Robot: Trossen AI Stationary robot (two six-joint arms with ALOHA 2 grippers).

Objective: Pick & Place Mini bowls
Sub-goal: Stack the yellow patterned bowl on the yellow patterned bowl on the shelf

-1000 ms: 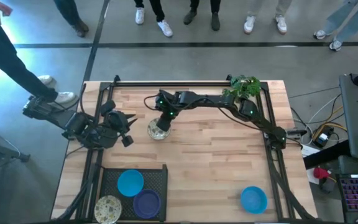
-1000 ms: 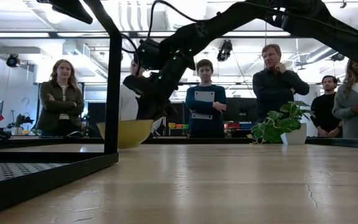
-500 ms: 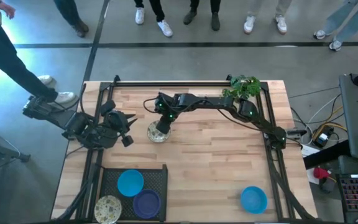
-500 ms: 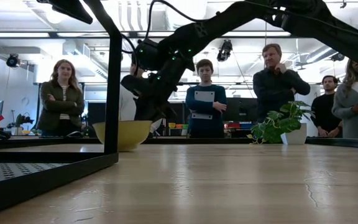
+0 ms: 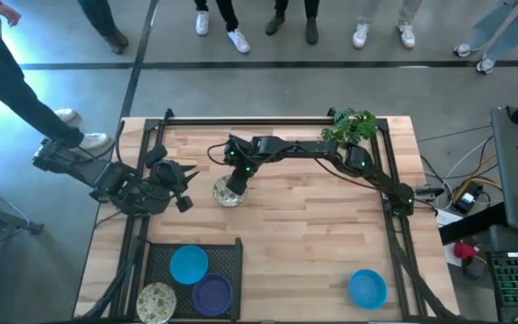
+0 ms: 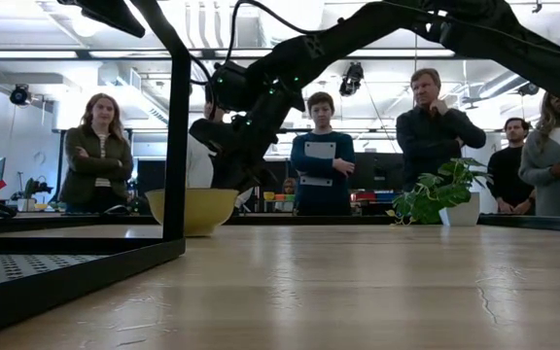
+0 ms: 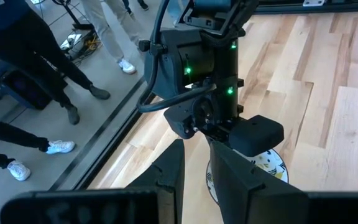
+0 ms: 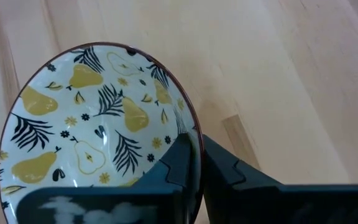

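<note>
Right wrist view: bowl (image 8: 95, 130) rim pinched between fingers (image 8: 182, 163).

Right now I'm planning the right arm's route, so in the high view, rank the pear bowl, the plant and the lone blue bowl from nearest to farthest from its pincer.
1. Pear bowl: its rim is in the right pincer, mid-table.
2. Plant: far edge, on the right.
3. Lone blue bowl: near edge, on the right.
</note>
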